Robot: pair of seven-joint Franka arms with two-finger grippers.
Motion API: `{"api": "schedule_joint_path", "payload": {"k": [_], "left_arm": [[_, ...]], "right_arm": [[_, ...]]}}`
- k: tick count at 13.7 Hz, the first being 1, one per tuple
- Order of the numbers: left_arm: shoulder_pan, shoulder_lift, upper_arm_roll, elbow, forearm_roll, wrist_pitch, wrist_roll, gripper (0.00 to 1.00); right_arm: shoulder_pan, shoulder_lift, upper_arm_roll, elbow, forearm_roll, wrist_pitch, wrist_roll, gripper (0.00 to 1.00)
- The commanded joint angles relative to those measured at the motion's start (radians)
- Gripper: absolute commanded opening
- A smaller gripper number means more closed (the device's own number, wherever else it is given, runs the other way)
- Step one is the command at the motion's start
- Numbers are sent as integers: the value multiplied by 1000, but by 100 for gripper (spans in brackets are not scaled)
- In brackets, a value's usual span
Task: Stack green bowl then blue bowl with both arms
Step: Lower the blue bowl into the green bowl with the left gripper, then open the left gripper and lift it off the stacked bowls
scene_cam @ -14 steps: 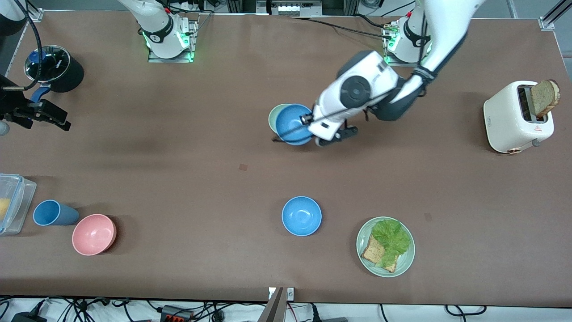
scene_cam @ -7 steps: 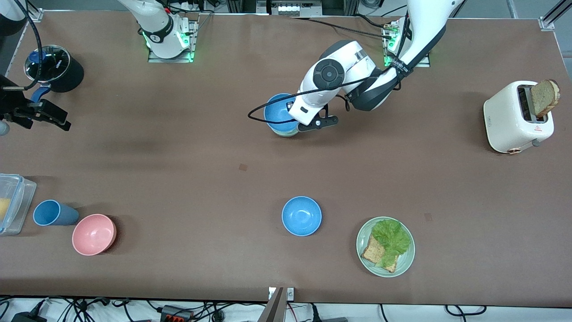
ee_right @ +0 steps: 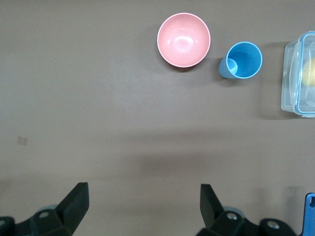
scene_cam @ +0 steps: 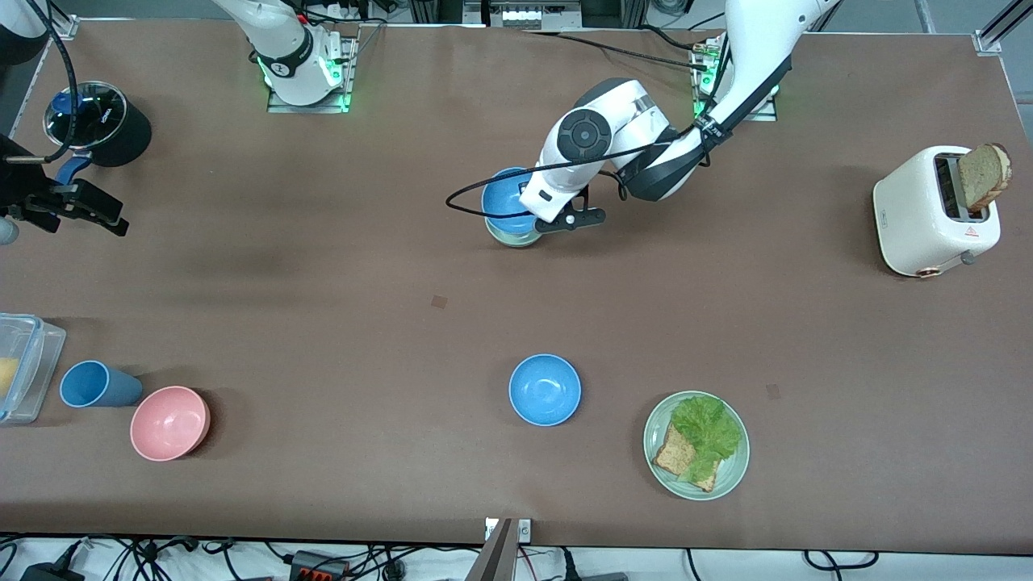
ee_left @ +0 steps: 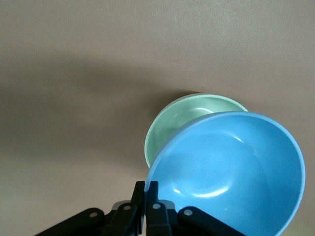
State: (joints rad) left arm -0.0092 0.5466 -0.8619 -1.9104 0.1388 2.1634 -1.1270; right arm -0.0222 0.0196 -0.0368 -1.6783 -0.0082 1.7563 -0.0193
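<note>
My left gripper [ee_left: 150, 189] is shut on the rim of a blue bowl [ee_left: 231, 172] and holds it tilted just over the green bowl [ee_left: 179, 120]. The blue bowl covers most of the green one; I cannot tell whether they touch. In the front view the held blue bowl [scene_cam: 505, 198] sits over the green bowl [scene_cam: 511, 237], with the left gripper [scene_cam: 539, 219] beside them, near the left arm's base. A second blue bowl [scene_cam: 545, 390] rests on the table nearer the front camera. My right gripper [ee_right: 142, 196] is open and empty, waiting high over the right arm's end of the table [scene_cam: 95, 211].
A pale green plate of lettuce and bread [scene_cam: 696, 445] lies beside the second blue bowl. A toaster with bread [scene_cam: 936, 211] stands at the left arm's end. A pink bowl [scene_cam: 169, 422], blue cup [scene_cam: 97, 385], clear container [scene_cam: 20, 367] and black pot [scene_cam: 101, 121] are at the right arm's end.
My left gripper has carried the blue bowl from beside the green bowl to over it, and the wrist has turned. The right arm has not moved.
</note>
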Motion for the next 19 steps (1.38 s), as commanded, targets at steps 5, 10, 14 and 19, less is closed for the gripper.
{"api": "schedule_joint_path", "payload": {"k": [5, 10, 14, 19], "left_arm": [[-12, 35, 24, -3, 96, 42, -19, 2], [-21, 59, 21, 5, 143, 64, -76, 7], [3, 44, 14, 17, 137, 35, -77, 29], [101, 33, -81, 105, 131, -117, -63, 31]], "right_arm": [[2, -17, -2, 0, 5, -8, -14, 100], [2, -15, -3, 3, 7, -14, -19, 100], [2, -13, -3, 8, 7, -15, -21, 100], [2, -13, -3, 11, 7, -28, -21, 100]]}}
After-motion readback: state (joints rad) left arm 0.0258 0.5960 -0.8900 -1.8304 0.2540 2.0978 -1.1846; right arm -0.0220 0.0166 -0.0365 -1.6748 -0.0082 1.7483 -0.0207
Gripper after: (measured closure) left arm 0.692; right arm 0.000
